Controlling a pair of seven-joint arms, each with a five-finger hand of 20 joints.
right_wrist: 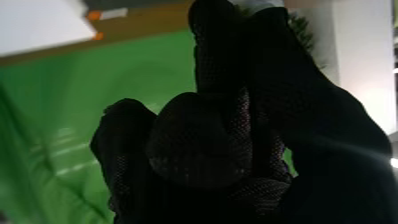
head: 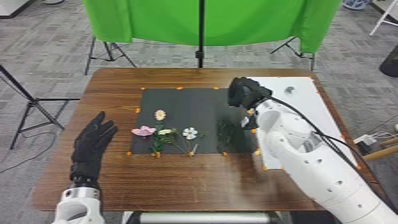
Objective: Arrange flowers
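Observation:
My right hand [head: 245,93] is over the upper right corner of the black mat [head: 185,100]. In the right wrist view the right hand [right_wrist: 200,140] has curled fingers, and its thumb and a finger pinch a whitish flower [right_wrist: 256,4] with green leaves [right_wrist: 303,32] beside it. Dark green foliage [head: 231,134] shows below that hand. On the mat's left half lie a peach flower [head: 160,114], a pink flower [head: 143,131], a small pale yellow flower [head: 165,132] and a white flower [head: 190,133], stems toward the near edge. My left hand [head: 91,140] is left of the mat, fingers straight.
A white board [head: 311,110] lies along the right side of the brown wooden table [head: 178,185], partly under the right arm. Small orange markers [head: 179,88] line the mat. Behind the table hangs a green cloth [head: 160,22] on a stand.

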